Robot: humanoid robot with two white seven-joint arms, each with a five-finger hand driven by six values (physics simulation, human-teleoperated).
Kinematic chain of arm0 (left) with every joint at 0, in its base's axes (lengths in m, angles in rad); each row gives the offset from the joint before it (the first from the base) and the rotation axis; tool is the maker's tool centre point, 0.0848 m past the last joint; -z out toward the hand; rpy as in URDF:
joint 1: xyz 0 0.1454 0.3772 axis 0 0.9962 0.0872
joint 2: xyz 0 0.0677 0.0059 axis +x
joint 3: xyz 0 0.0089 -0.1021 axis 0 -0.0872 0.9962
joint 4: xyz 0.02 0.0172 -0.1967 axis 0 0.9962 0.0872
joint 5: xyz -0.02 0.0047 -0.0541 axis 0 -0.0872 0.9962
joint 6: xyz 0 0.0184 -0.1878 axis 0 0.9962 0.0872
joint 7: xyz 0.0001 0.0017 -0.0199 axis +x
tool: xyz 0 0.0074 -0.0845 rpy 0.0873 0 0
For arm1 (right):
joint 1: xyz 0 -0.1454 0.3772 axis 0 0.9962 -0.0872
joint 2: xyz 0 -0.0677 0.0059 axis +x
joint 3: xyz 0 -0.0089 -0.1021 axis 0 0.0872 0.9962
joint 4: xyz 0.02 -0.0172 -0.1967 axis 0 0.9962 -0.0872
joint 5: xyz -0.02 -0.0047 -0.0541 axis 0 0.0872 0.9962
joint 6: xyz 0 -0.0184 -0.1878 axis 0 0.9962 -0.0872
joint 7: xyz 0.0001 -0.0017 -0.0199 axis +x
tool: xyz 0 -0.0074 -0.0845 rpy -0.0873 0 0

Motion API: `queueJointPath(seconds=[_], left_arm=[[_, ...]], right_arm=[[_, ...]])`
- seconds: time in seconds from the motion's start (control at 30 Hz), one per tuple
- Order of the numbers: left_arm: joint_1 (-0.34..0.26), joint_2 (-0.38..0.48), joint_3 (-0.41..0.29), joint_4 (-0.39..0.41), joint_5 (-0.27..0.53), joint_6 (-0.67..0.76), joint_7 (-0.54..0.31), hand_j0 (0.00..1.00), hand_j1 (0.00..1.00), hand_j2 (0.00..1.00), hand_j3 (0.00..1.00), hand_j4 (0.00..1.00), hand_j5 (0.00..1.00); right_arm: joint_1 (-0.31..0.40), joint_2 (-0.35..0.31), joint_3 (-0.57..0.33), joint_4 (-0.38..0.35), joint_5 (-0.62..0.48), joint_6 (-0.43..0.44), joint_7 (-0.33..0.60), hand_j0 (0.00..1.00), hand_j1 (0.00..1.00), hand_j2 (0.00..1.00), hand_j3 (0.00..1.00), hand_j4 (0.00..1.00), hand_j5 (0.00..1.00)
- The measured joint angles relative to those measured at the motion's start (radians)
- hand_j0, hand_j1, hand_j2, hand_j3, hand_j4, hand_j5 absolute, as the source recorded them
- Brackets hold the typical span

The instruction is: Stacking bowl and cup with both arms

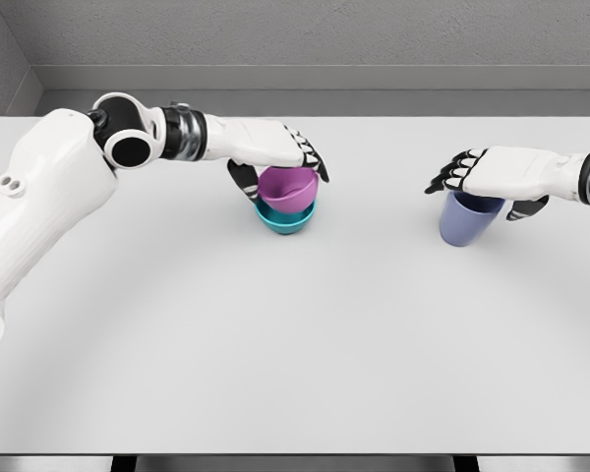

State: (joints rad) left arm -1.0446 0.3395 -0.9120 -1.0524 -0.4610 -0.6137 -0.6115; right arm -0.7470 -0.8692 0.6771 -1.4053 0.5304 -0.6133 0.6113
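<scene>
A purple bowl point(287, 191) sits tilted inside a teal bowl point(285, 218) at the middle of the white table point(275, 344). My left hand point(285, 162) reaches over from the left, its fingers curled around the purple bowl's rim and its thumb at the bowl's left side. A blue-violet cup point(467, 220) stands upright at the right. My right hand point(477, 182) hovers over the cup's mouth with fingers spread to the left and thumb down beside the cup's right side; whether it touches the cup is unclear.
The table's far edge meets a grey wall behind both hands. The left arm's elbow and shoulder point(49, 187) cover the table's left part.
</scene>
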Motion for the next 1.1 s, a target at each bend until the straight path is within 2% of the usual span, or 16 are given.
queueJointPath(seconds=[0.1, 0.2, 0.53, 0.63, 0.7, 0.73, 0.8, 0.87, 1.1], left_arm=[[0.0, 0.004, 0.001, 0.0, 0.0, 0.0, 0.0, 0.93, 0.93, 0.93, 0.93, 0.93, 0.93], [-0.002, 0.006, 0.001, 0.0, 0.0, 0.0, 0.0, 1.0, 1.0, 1.0, 1.0, 1.0, 1.0], [-0.008, 0.016, 0.001, -0.002, 0.006, 0.0, 0.0, 1.0, 1.0, 1.0, 1.0, 1.0, 1.0], [-0.041, 0.097, 0.006, -0.02, 0.065, 0.001, 0.0, 1.0, 1.0, 1.0, 1.0, 1.0, 1.0], [-0.044, 0.202, 0.009, -0.058, 0.145, 0.0, 0.0, 1.0, 1.0, 1.0, 1.0, 1.0, 1.0], [-0.04, 0.25, 0.017, -0.074, 0.179, 0.0, 0.0, 1.0, 1.0, 1.0, 1.0, 1.0, 1.0], [0.025, 0.309, 0.048, -0.089, 0.218, -0.001, 0.0, 1.0, 1.0, 1.0, 1.0, 1.0, 1.0], [0.08, 0.339, 0.07, -0.097, 0.238, -0.001, 0.0, 1.0, 1.0, 1.0, 1.0, 1.0, 1.0], [0.091, 0.367, 0.088, -0.102, 0.257, 0.0, 0.0, 1.0, 1.0, 1.0, 1.0, 1.0, 1.0]], right_arm=[[0.0, 0.0, 0.0, 0.0, 0.0, 0.0, 0.0, 1.0, 1.0, 1.0, 1.0, 1.0, 1.0], [-0.002, 0.0, 0.0, 0.0, 0.0, 0.0, 0.0, 1.0, 1.0, 1.0, 1.0, 1.0, 1.0], [0.0, 0.0, 0.0, 0.0, 0.0, 0.0, 0.0, 1.0, 1.0, 1.0, 1.0, 1.0, 1.0], [0.0, 0.0, 0.0, 0.0, 0.0, 0.0, 0.0, 1.0, 1.0, 1.0, 1.0, 1.0, 1.0], [0.0, 0.0, 0.0, 0.0, 0.001, 0.0, 0.0, 0.91, 0.91, 0.91, 0.91, 0.91, 0.91], [0.0, 0.0, 0.0, 0.0, 0.001, 0.0, 0.0, 0.87, 0.87, 0.87, 0.87, 0.87, 0.87], [0.0, 0.0, 0.0, 0.0, 0.001, 0.0, 0.0, 0.86, 0.86, 0.86, 0.86, 0.86, 0.86], [0.0, 0.0, 0.001, 0.0, 0.001, 0.0, 0.0, 0.85, 0.85, 0.85, 0.85, 0.85, 0.85], [0.0, 0.0, 0.002, 0.0, 0.002, 0.0, 0.0, 0.71, 0.71, 0.71, 0.71, 0.71, 0.71]])
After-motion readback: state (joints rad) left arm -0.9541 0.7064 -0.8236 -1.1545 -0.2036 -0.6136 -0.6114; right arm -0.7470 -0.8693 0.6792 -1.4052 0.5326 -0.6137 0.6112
